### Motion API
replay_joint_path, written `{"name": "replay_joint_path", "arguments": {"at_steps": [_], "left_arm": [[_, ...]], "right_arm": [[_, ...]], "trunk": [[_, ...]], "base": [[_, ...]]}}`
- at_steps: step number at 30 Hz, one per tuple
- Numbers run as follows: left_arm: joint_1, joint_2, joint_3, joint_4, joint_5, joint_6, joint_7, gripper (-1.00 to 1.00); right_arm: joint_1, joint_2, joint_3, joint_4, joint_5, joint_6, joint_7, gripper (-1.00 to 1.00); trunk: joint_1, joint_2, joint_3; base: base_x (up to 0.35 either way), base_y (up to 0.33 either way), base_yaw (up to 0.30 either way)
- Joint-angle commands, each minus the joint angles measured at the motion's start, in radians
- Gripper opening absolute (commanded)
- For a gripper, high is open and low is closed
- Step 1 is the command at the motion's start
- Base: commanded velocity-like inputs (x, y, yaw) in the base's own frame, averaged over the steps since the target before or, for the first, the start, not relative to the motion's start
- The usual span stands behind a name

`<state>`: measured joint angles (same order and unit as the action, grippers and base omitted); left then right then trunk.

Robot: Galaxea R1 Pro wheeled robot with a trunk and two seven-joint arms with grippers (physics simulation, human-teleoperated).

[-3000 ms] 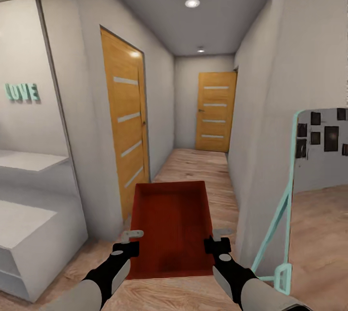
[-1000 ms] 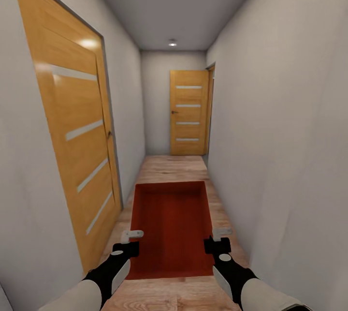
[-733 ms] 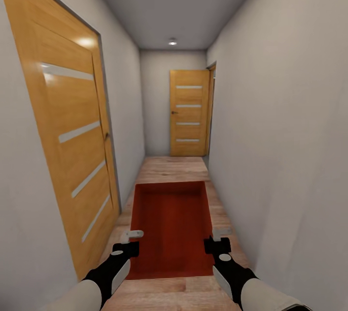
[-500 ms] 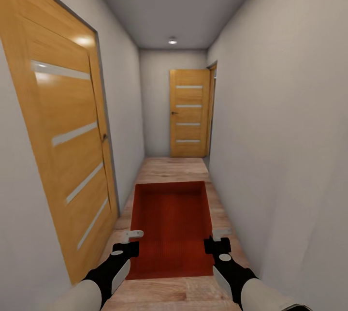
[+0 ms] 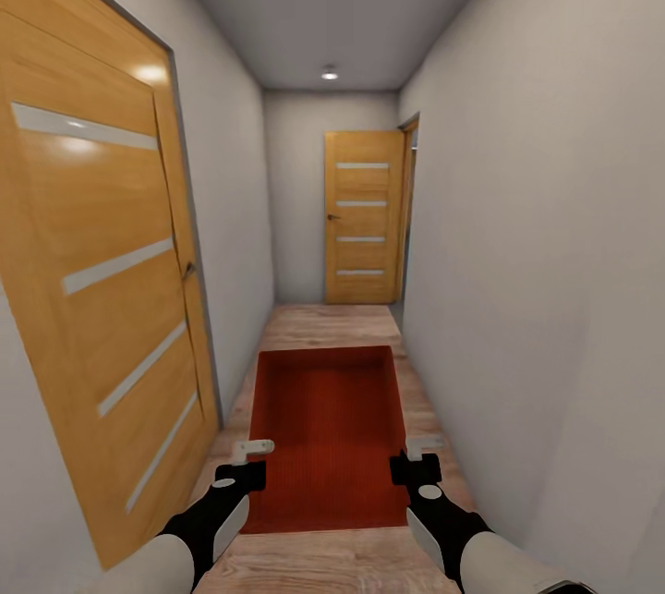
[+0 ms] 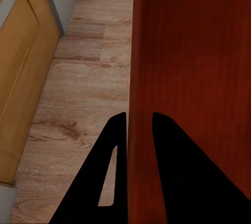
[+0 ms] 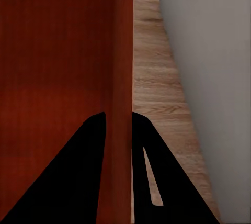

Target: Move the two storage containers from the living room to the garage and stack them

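I carry one red-orange storage container [image 5: 328,428] level in front of me, above a light wood hallway floor. My left gripper [image 5: 251,451] is shut on its left wall, and the left wrist view shows the thin wall [image 6: 137,77] pinched between the two dark fingers. My right gripper [image 5: 416,449] is shut on the right wall, whose edge [image 7: 123,77] runs between the fingers in the right wrist view. The container holds nothing.
A narrow white-walled hallway runs ahead. A closed wooden door [image 5: 102,298] stands close on the left. Another wooden door [image 5: 363,217] closes the far end, with an opening [image 5: 407,215] just to its right. The right wall [image 5: 536,280] is near.
The view has advanced down the hallway: the left door has grown and slid further left, the far door is slightly nearer. The container and both grippers hold the same pose.
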<state>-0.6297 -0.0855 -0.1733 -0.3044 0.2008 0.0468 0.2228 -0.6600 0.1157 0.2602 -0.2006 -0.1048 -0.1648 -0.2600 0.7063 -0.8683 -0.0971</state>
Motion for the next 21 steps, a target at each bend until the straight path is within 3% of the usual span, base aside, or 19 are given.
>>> {"name": "replay_joint_path", "arguments": {"at_steps": [1,21], "left_arm": [[-0.001,0.022,0.054,-0.007,-0.017,0.005,0.041,-1.0],[-0.001,0.023,0.054,-0.007,-0.017,0.005,0.041,-1.0]], "right_arm": [[-0.002,-0.001,-0.042,0.003,-0.09,-0.007,-0.021,-1.0],[-0.002,-0.001,-0.043,0.003,-0.09,-0.007,-0.021,-1.0]], "trunk": [[0.001,-0.001,-0.002],[0.001,-0.001,-0.002]], "base": [[0.322,0.0,0.0],[0.322,0.0,0.0]]}}
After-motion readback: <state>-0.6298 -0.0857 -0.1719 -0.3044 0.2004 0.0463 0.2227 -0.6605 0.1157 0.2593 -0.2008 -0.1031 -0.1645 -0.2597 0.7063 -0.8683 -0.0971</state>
